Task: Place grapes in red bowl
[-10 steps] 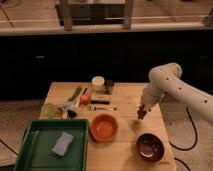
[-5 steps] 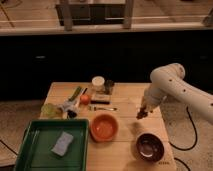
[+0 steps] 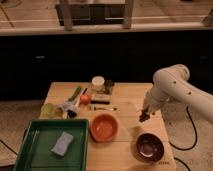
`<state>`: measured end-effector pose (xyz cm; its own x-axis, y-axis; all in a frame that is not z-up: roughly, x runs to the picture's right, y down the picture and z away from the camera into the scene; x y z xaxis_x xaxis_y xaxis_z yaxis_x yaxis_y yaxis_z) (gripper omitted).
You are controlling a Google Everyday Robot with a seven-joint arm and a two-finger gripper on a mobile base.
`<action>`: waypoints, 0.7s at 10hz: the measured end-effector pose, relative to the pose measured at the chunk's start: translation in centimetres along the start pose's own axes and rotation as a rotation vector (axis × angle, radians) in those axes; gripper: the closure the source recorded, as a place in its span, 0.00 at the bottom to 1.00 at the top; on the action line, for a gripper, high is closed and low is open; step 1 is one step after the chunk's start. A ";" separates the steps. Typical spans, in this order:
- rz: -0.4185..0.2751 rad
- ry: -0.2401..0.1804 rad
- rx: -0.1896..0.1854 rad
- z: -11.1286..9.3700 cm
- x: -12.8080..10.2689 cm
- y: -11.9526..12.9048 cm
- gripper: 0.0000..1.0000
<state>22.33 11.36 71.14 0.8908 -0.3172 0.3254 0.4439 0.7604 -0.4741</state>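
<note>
My gripper [image 3: 144,116] hangs from the white arm over the right side of the wooden table [image 3: 127,97]. It is shut on a small dark reddish-brown lump, the grapes [image 3: 144,119], held a little above the tabletop. The red bowl [image 3: 104,127], bright orange-red with a plain inside, sits on the table to the left of the gripper and slightly nearer the front. Nothing shows inside it.
A darker maroon bowl [image 3: 149,147] stands at the front right, just below the gripper. A green tray [image 3: 35,150] holding a blue sponge [image 3: 62,143] is at the front left. An orange fruit [image 3: 85,99], a white jar [image 3: 98,83], a dark cup [image 3: 109,86] and a utensil [image 3: 102,108] lie behind the red bowl.
The arm's elbow has shifted slightly to the right. The gripper stays in nearly the same spot over the right side of the table with the grapes in it.
</note>
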 end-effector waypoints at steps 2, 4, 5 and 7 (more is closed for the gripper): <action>-0.025 0.000 -0.001 -0.5 -0.7 0.4 0.96; -0.047 -0.005 -0.003 -1.0 -1.2 1.5 0.96; -0.064 -0.005 -0.002 -1.1 -1.6 1.5 0.96; -0.088 -0.011 -0.002 -1.2 -3.0 1.3 0.96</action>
<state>20.36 12.67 68.59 0.8471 -0.3769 0.3748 0.5209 0.7287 -0.4446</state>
